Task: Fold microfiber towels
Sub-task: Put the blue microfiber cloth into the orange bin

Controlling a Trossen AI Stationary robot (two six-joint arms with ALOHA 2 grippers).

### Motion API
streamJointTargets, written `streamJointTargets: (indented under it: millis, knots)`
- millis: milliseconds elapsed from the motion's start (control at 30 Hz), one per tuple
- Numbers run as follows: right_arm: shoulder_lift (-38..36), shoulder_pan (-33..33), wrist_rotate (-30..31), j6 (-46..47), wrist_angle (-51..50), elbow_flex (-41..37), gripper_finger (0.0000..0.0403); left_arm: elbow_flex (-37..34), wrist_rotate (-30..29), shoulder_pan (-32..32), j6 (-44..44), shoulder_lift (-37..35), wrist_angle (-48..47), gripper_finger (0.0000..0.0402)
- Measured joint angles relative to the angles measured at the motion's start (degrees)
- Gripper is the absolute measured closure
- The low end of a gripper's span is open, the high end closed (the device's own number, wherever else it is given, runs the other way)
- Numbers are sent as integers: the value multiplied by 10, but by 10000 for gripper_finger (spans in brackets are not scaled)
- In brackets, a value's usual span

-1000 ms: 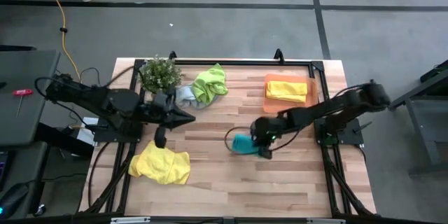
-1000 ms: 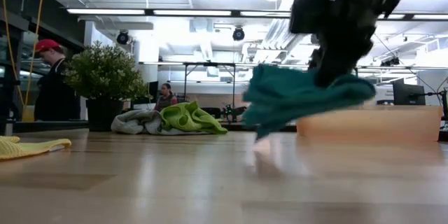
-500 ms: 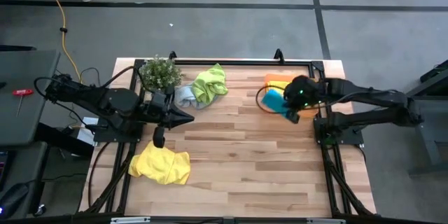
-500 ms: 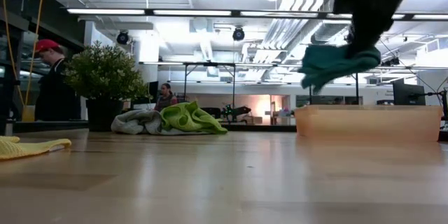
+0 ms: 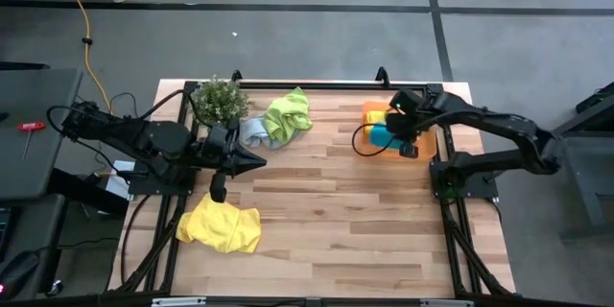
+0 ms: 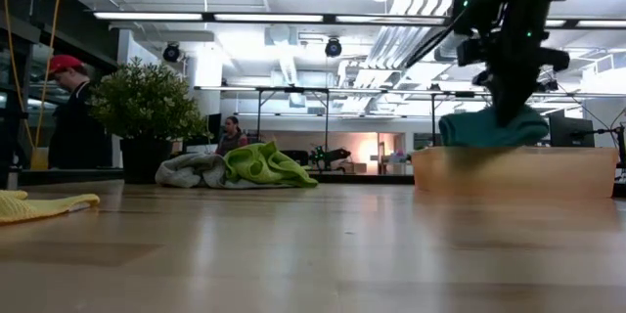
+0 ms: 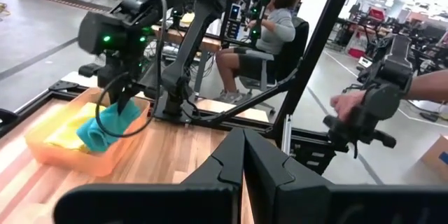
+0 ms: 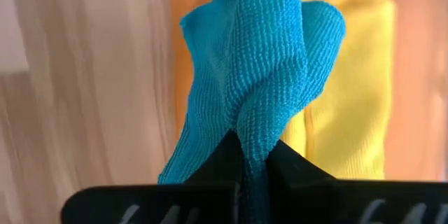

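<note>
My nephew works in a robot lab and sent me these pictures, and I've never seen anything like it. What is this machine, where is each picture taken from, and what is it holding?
It is two dark robot arms at a wooden table, each ending in a two-finger gripper. One picture looks straight down, one looks level across the tabletop, and two come from cameras on the arms' wrists.

The right gripper is shut on a teal towel over the orange tray, where a folded yellow towel already lies. The left gripper is shut on nothing, waiting near the plant.

Also on the table are a lime green towel, a grey-blue towel and a crumpled yellow towel. People show in the room behind.
</note>
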Motion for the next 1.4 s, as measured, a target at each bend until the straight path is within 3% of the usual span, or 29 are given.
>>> streamJointTargets:
  millis: [233, 600, 967, 1167, 1333, 1400]
  knots:
    - [59, -25, -49, -109, 44, 0, 403, 0, 0, 0, -14, 0, 0, 402]
    - [167, -45, -29, -67, 58, 1, 399, 0, 0, 0, -14, 0, 0, 402]
    - [186, -44, -37, -11, 94, 1, 361, 0, 0, 0, -14, 0, -1, 401]
    - [186, -44, -32, 37, 92, 1, 305, 0, 0, 0, -14, 0, -21, 401]
    - [175, -42, 79, 35, 55, 25, 235, 0, 0, 0, -14, 0, -26, 401]
    - [161, -48, 88, 36, 40, 48, 219, 0, 0, 0, -12, 0, -26, 401]
